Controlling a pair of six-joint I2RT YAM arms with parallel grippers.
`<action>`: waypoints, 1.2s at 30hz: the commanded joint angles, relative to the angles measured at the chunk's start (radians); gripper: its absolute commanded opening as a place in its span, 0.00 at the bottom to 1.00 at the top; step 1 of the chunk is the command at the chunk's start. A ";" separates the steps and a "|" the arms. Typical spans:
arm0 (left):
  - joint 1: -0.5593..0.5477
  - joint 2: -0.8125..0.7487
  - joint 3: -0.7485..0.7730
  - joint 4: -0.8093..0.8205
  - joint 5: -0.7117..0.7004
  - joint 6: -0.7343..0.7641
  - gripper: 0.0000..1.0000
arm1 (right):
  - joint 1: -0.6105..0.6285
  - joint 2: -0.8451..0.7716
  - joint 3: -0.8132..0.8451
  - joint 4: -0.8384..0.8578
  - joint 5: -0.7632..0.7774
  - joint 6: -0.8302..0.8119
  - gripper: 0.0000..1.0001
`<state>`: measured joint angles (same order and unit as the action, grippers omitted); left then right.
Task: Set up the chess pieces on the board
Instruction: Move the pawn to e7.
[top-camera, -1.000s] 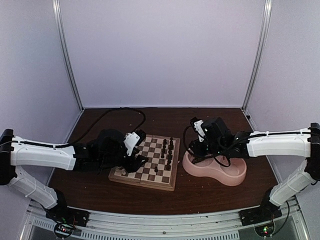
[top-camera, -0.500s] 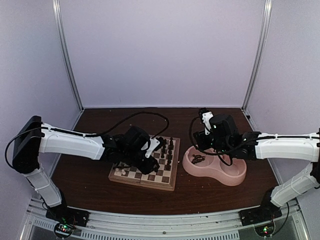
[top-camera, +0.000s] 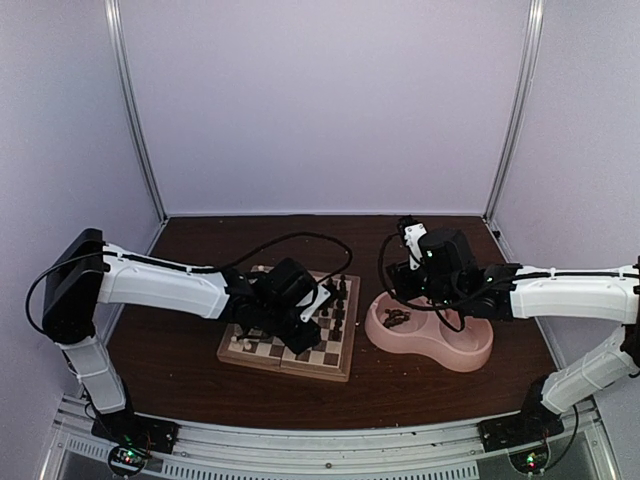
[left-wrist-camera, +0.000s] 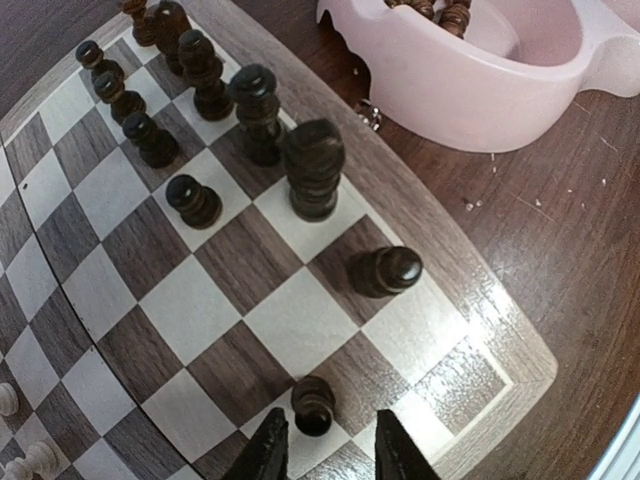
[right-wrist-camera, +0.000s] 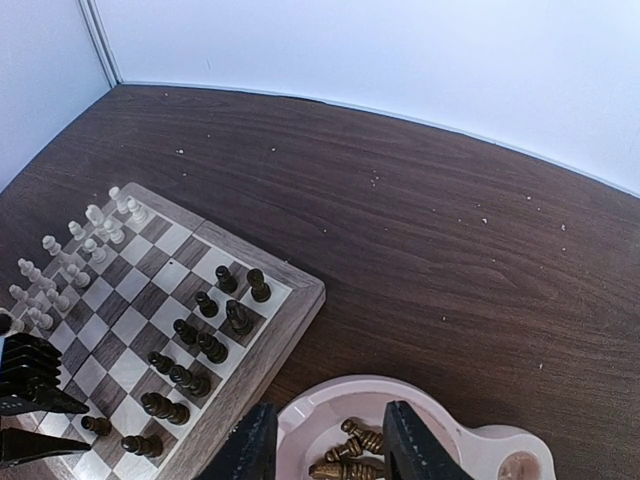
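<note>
The board (top-camera: 330, 374) lies mid-table. Dark chess pieces (top-camera: 336, 300) stand in two files on its right side, and cream pieces (top-camera: 240, 341) on its left. In the left wrist view a dark pawn (left-wrist-camera: 313, 404) stands upright on a square near the board's (left-wrist-camera: 445, 255) near right corner. My left gripper (left-wrist-camera: 335, 452) is open, its fingertips (left-wrist-camera: 268, 450) either side of the pawn, with a gap at the right one. My right gripper (right-wrist-camera: 325, 440) hangs open and empty above the pink bowl (right-wrist-camera: 318, 408), where several dark pieces (right-wrist-camera: 355, 455) lie.
The pink double bowl (top-camera: 445, 350) sits just right of the board, close to its rim. Its second, right compartment (top-camera: 468, 338) shows no pieces. Metal frame posts (top-camera: 135, 110) and white walls enclose the table on three sides. A black cable (top-camera: 290, 243) loops over the table behind the board.
My left arm swung from the board's left edge to its near right part, and its jaws narrowed. My right gripper pulled up and back from the bowl's left compartment, then held still.
</note>
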<state>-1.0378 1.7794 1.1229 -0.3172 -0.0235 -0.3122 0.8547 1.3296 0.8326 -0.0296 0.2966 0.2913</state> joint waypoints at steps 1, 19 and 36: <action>-0.005 0.018 0.037 -0.028 -0.056 0.009 0.34 | -0.006 -0.001 0.000 0.005 0.015 0.011 0.39; -0.004 0.043 0.053 -0.019 -0.075 0.012 0.22 | -0.008 0.008 0.007 0.004 -0.014 0.014 0.38; -0.001 0.048 0.086 -0.002 -0.134 0.019 0.07 | -0.014 0.008 0.007 -0.001 -0.011 0.016 0.38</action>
<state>-1.0378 1.8103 1.1595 -0.3447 -0.1127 -0.3046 0.8501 1.3369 0.8326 -0.0315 0.2882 0.2955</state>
